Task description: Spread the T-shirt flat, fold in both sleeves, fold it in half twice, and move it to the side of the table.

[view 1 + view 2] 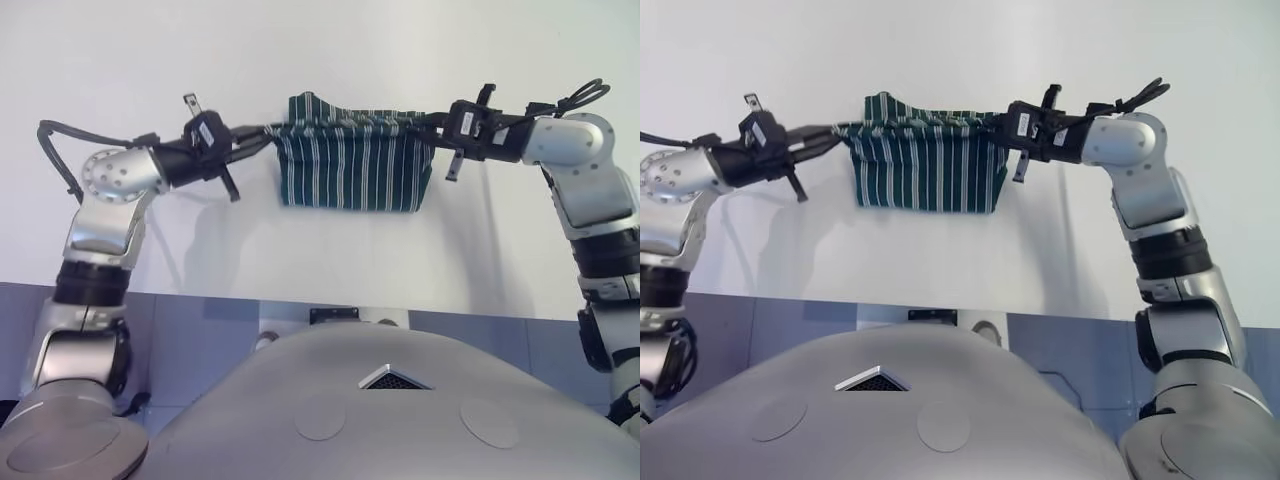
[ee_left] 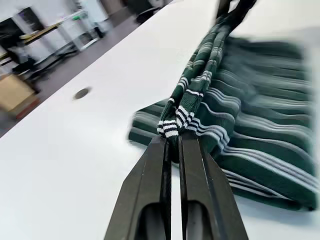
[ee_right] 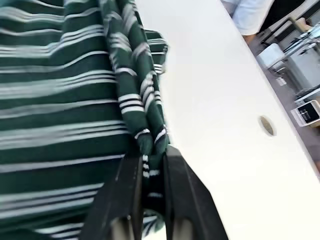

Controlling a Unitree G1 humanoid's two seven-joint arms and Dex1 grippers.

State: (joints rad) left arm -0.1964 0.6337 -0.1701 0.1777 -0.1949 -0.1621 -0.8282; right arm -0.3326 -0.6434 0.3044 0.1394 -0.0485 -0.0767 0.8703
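A dark green T-shirt (image 1: 352,165) with white stripes hangs folded above the white table (image 1: 320,260), stretched between both grippers, its lower edge near or on the tabletop. My left gripper (image 1: 262,131) is shut on the shirt's left top corner; the left wrist view shows bunched fabric (image 2: 176,125) pinched between the black fingers (image 2: 150,190). At the right top corner my right gripper (image 1: 428,121) is shut on the shirt, with cloth (image 3: 147,142) clamped between its fingers (image 3: 182,200). In the right eye view the shirt (image 1: 925,165) spans from left gripper (image 1: 830,132) to right gripper (image 1: 1000,120).
The white table runs wide on both sides of the shirt, its front edge (image 1: 320,305) close to me. Small round grommet holes sit in the tabletop (image 2: 81,93) (image 3: 266,125). Floor and furniture lie beyond the table's far edge (image 2: 45,35).
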